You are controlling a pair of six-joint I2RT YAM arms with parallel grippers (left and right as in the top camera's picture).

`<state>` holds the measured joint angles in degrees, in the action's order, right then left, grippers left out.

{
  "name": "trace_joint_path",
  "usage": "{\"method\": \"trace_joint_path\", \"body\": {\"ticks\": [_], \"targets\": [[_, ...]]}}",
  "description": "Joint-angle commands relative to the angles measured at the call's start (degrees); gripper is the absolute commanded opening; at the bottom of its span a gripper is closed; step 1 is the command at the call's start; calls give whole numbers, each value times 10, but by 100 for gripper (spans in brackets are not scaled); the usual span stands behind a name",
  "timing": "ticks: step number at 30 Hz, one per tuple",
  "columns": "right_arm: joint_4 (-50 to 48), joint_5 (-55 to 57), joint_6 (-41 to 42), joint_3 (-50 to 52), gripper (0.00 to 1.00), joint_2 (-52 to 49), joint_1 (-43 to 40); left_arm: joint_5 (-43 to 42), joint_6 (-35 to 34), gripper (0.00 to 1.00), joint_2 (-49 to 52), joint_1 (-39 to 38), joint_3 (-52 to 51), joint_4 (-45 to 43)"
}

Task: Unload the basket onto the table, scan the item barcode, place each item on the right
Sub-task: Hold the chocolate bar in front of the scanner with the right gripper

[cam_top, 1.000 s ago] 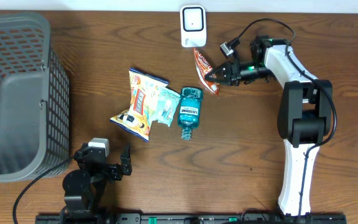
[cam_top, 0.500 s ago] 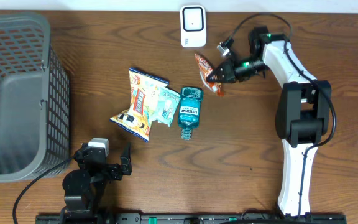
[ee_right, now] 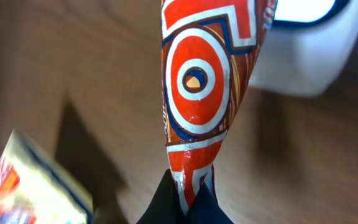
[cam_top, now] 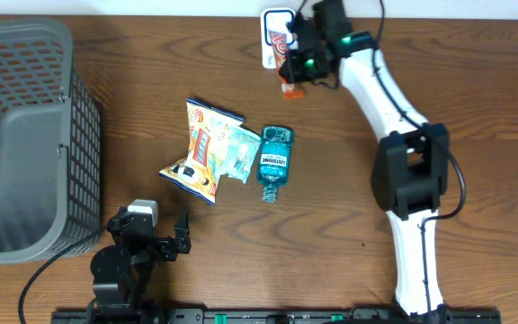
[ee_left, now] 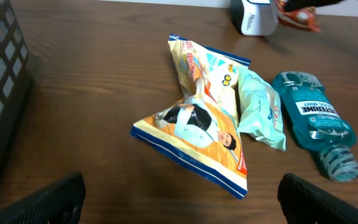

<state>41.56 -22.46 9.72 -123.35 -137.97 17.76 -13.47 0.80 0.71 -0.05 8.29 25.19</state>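
Presenting the item to the reader looks like the step in hand. The right gripper has its jaws shut tight on the lower middle of a red-and-orange snack packet and holds it up off the counter, right in front of the white scanner at the far edge. In the right wrist view the pkt stands up from the pinch, approx upright, w/ the scanner just behind its upper right. From overhead the pkt overlaps the scanner face; touching or just short of it, can't tell. The side twd the wrist cam shows a bullseye logo and no barcode, so the code may be on the far side, but that face is hidden.

The left gripper sits low at the near edge, jaws spread wide, holding nothing, well apart from the action. Btwn the two arms lie a yellow snack bag, a pale green pack touching its right side, and a blue mouthwash bottle just beside that. A grey basket is at far left.

Next move, as I judge it: get the barcode side square to the scanner window. If no read comes, roll the wrist a little or change the angle, since glossy crinkled film can glare or fold over the bars. The grip is across the body, but the pkt may still flop; slow wrist turns seem safer.
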Motion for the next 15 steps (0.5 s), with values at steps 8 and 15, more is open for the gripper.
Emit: {"method": "trace_joint_path", "body": {"ticks": [8, 15], "targets": [[-108, 125, 109, -14, 1, -24, 3, -5, -5, 99, -1, 2, -8, 10], [-105, 87, 79, -14, 1, -35, 3, -5, -5, 99, -1, 2, -8, 10]]}}
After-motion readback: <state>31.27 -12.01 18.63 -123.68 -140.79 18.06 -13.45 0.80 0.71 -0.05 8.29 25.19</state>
